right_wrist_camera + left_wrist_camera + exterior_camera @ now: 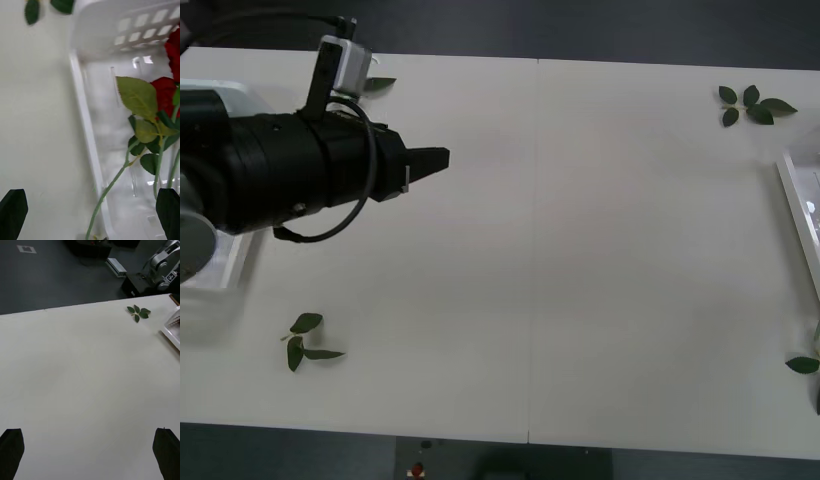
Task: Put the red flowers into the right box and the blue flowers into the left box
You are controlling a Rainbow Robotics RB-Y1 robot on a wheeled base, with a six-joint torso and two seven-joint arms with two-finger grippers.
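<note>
Two red flowers (165, 95) lie in the right box (84, 123), a white-rimmed tray. Their green stems and leaves spread across its floor, and one stem (108, 191) crosses the rim. My right gripper (90, 215) hovers open over that rim, holding nothing. My left gripper (435, 160) reaches over the table's left part, open and holding nothing in the left wrist view (88, 453). The left box (225, 265) lies mostly hidden under my left arm. The blue flowers are out of view. The right box's edge (795, 205) also shows at the table's right side.
Loose green leaf sprigs lie on the white table: one at the far right (752, 104), one at the near left (305, 340), one by the left arm's camera (378, 84) and one at the near right edge (802, 365).
</note>
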